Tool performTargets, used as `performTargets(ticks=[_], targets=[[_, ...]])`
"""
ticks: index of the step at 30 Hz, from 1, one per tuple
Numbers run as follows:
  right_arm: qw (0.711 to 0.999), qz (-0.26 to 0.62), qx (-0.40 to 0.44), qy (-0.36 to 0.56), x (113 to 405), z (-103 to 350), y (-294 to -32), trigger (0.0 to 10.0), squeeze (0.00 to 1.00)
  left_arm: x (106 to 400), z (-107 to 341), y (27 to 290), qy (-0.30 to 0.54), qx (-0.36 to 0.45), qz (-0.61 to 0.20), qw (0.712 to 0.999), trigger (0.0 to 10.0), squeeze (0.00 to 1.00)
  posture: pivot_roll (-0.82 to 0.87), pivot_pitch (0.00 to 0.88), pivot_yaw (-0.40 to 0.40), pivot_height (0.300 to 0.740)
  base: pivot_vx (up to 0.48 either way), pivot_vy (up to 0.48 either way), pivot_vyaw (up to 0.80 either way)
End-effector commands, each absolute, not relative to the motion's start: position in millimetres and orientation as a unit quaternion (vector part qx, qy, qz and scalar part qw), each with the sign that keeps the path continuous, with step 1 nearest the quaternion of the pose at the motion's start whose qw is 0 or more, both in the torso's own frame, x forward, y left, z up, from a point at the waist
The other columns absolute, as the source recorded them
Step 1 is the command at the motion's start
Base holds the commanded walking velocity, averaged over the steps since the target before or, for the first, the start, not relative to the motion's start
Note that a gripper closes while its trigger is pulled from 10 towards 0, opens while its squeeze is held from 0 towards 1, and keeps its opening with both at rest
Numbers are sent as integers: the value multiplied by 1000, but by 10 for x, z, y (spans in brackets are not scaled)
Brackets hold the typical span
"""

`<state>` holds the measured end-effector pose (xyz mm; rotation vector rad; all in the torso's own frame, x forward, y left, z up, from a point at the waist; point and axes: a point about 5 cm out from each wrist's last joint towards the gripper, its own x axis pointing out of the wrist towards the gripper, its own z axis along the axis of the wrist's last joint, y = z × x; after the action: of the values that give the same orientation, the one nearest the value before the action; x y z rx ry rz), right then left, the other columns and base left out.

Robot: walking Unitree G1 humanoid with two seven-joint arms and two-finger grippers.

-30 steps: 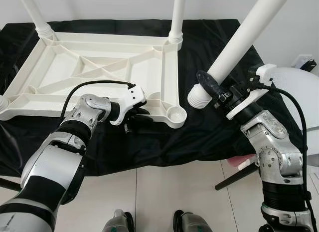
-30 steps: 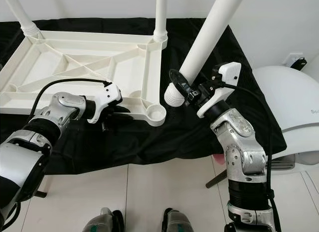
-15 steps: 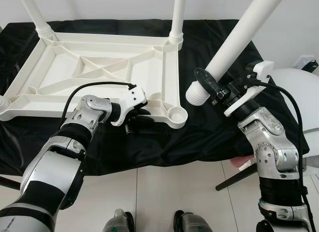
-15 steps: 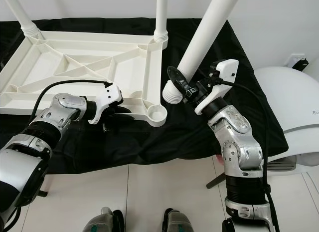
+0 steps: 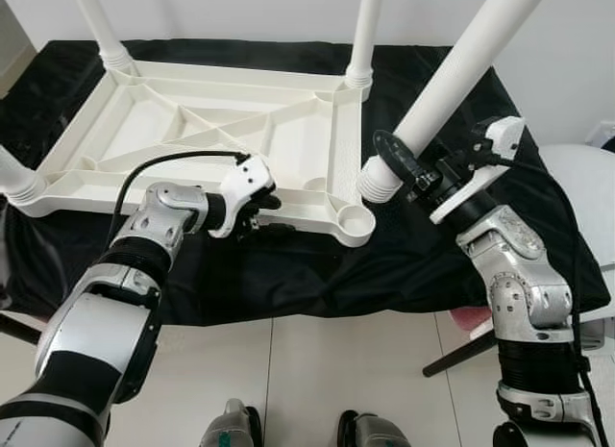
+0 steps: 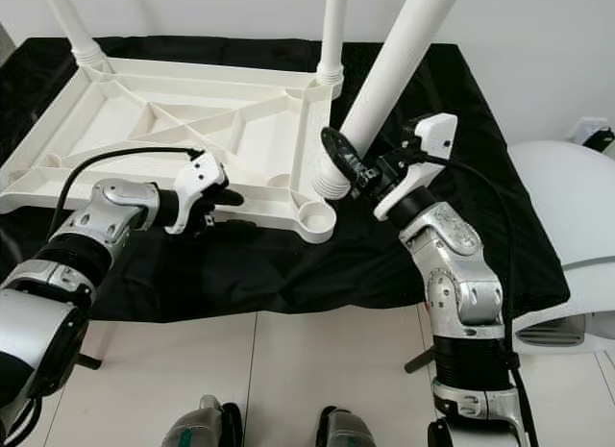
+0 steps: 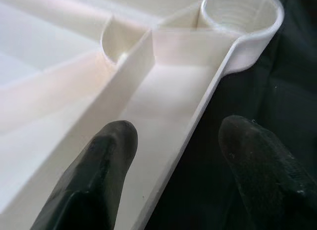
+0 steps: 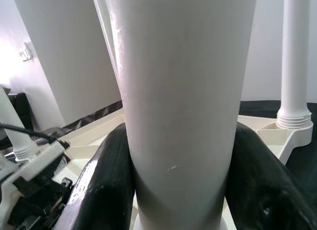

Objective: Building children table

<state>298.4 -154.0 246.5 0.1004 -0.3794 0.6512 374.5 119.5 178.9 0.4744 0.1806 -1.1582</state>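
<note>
The white plastic table top (image 5: 221, 130) lies upside down on a black cloth (image 5: 423, 255). White legs stand in its two far corners (image 5: 363, 34) and its near left corner (image 5: 14, 178). The near right socket (image 5: 357, 219) is empty. My right gripper (image 5: 404, 163) is shut on a loose white leg (image 5: 461, 67), held tilted, with its ribbed end (image 5: 378, 181) just above and to the right of that socket. My left gripper (image 7: 173, 141) is open and straddles the near rim, one finger (image 7: 106, 151) over the inner channel and the other over the cloth.
A white rounded appliance (image 6: 567, 207) stands at the right, beyond the cloth. Below the cloth's front edge is pale tiled floor (image 5: 317, 370) with my feet. A dark slanted strut (image 5: 461, 351) shows under the right corner.
The camera has shifted a little. My right gripper has carried the leg leftward, so its ribbed end is closer to the empty socket. The left gripper stays at the near rim.
</note>
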Motion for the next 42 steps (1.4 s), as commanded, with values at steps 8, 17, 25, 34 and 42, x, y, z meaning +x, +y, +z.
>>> performTargets(ticks=[8,17,25,34,42], targets=[[920,333,46,-199,3011,2528,-1493,10000,0,3745,1939,992,23,177,-524,833,10000,0,-10,82,15,740,0,0,0],[920,336,47,-196,3044,2510,-1495,10000,0,3644,1805,781,32,172,-554,814,10000,0,4,85,0,740,0,0,0],[920,334,44,-199,3061,2527,-1510,10000,0,3576,1614,790,62,195,-554,807,10000,0,1,87,1,740,0,0,0],[921,330,42,-202,3063,2537,-1528,10000,0,3625,1559,802,78,210,-516,827,10000,0,-5,89,6,740,0,0,0],[921,329,42,-204,3061,2541,-1529,10000,0,3690,1581,801,85,220,-490,839,10000,0,-7,89,12,740,0,0,0]])
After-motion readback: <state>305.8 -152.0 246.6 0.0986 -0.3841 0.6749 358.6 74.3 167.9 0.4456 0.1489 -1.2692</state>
